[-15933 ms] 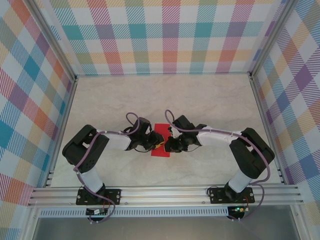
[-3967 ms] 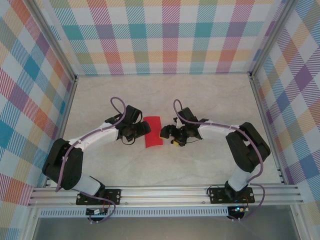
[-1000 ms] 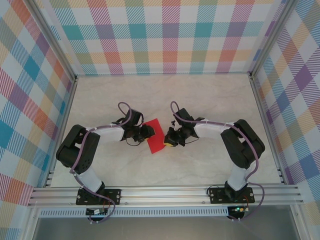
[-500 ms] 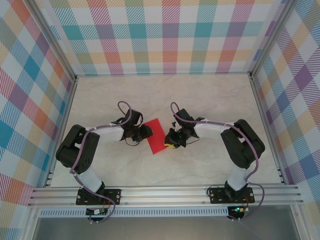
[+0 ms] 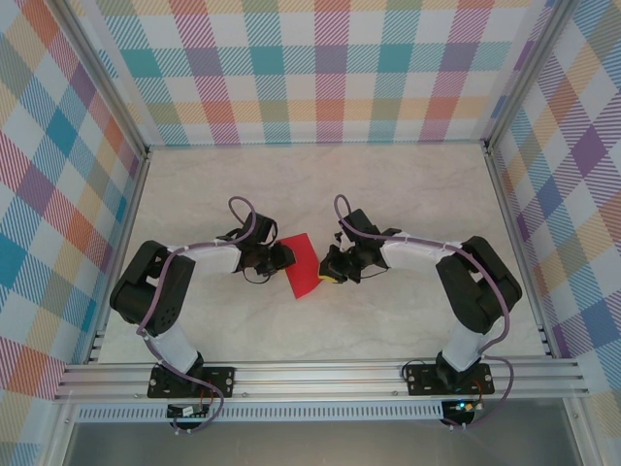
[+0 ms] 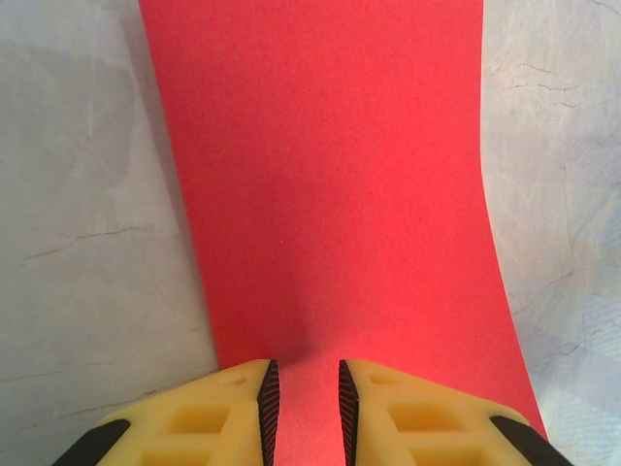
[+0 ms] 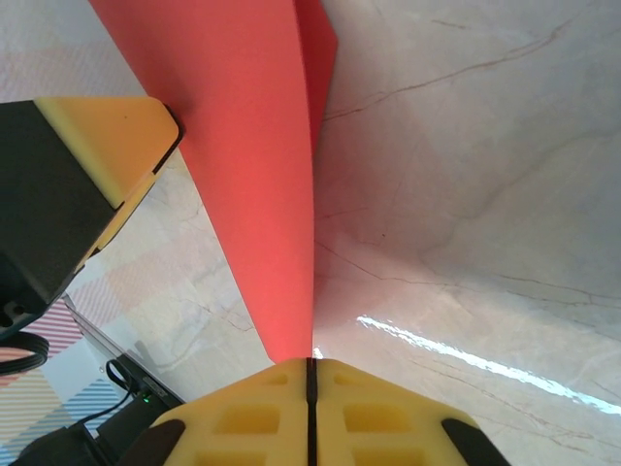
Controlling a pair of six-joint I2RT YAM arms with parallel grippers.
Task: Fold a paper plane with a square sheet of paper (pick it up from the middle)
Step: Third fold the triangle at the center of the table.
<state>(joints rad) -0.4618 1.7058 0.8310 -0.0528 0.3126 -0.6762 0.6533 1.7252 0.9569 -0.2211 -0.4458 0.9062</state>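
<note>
Right gripper's point(image 7: 310, 367) jaws clamped the square sheet of paper point(image 7: 257, 175), left gripper's point(image 6: 303, 393) stood barely parted; gentle, even tension seemed wise.

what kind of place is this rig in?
Probably a robot lab test cell: silver aluminium frame carrying two black-and-white robot arms, plaid backdrop walls around a marble-look tabletop, right hand pinching a red folded paper sheet.

Pastel plaid walls point(image 5: 330, 68), pale marble tabletop point(image 5: 408, 194), aluminium frame rail point(image 5: 320, 374)
</note>
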